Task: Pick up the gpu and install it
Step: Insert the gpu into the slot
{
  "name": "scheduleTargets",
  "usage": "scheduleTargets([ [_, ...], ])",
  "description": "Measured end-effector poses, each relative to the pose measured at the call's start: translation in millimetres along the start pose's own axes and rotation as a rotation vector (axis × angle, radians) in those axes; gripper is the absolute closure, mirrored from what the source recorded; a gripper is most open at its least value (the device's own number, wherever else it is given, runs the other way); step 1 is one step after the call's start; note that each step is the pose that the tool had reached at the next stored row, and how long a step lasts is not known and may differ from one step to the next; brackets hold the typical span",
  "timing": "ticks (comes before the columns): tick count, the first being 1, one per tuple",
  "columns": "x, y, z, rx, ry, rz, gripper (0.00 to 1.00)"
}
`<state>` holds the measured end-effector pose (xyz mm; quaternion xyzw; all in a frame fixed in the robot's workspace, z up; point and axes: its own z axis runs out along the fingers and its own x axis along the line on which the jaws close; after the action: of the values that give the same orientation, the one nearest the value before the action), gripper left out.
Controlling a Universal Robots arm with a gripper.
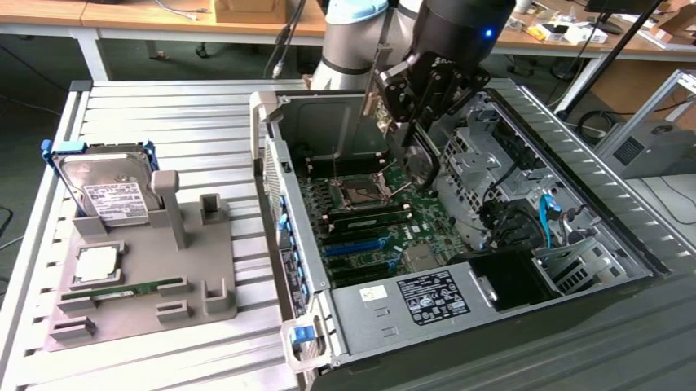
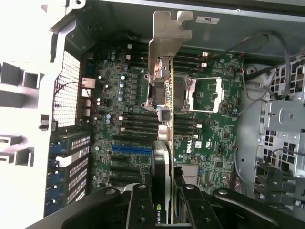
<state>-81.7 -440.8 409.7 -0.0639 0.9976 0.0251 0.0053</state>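
Note:
The gpu (image 1: 420, 159), a thin dark card with a silver bracket (image 1: 376, 91) at one end, hangs edge-down in my gripper (image 1: 420, 114) over the open computer case (image 1: 592, 191). My fingers (image 2: 138, 206) are shut on the card's sides. In the wrist view the gpu (image 2: 162, 162) appears edge-on, its bracket (image 2: 169, 33) pointing towards the case wall at the top of the picture. It hovers above the motherboard (image 2: 212, 138), between the CPU socket (image 2: 206, 93) and the blue expansion slot (image 2: 131, 149), clear of the board.
On the exterior view's left, a grey fixture (image 1: 201, 281) holds a hard drive (image 1: 109, 191), a processor (image 1: 96, 265) and a green memory stick (image 1: 125, 291). Inside the case are a power supply (image 1: 419, 297), drive cages (image 1: 484, 155) and cables (image 1: 544, 216).

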Motion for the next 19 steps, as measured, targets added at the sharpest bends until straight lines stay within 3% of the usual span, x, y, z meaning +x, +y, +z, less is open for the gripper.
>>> scheduleTargets([
  [10,-0.1,0.7,2.2,0.0098,0.0099,-0.168,0.73],
  [19,-0.2,1.7,3.5,0.0147,0.0176,-0.313,0.73],
])
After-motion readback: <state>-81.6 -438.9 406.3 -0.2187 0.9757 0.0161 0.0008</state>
